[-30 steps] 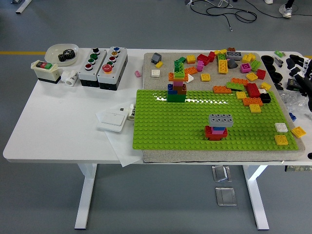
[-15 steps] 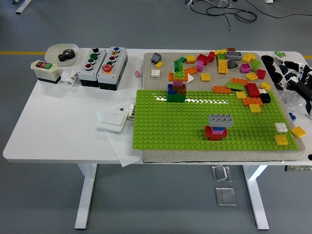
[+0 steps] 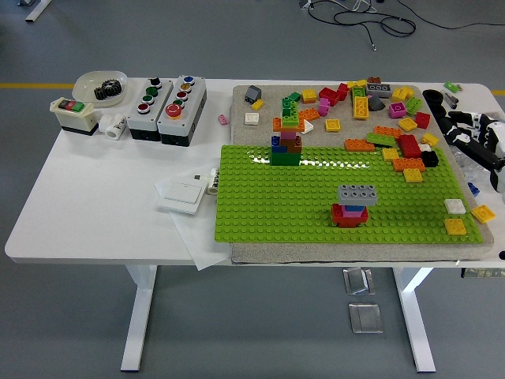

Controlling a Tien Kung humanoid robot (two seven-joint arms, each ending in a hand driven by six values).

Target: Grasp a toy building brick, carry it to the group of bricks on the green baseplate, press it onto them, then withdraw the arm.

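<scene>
A: Head view. The right hand (image 3: 473,134) is seen entering at the right edge of the table (image 3: 102,205), to the right of the loose bricks (image 3: 394,126) scattered on the grey mat (image 3: 268,106) behind the green baseplate (image 3: 276,205). Nothing is held. Whether the fingers are spread or curled cannot be told at this size. The left hand is not in view.

B: Where is the target shown?

A: The group of bricks (image 3: 353,205) is shown near the middle of the baseplate: a grey brick set on a small red, blue and pink cluster. A taller stack (image 3: 287,138) is shown at the baseplate's far edge.

B: How are the bricks expected to handle?

A: They are judged to be light, rigid moulded plastic with smooth, somewhat slippery walls. No crushing risk is expected, but a brick could be squeezed out of a shallow pinch. Hold is best taken across two opposite side walls, with the studded top left clear and the underside kept level.

B: And at pressing?

A: Firm downward force is judged necessary. The small cluster under the grey brick could be tilted if the load is applied off-centre.
</scene>
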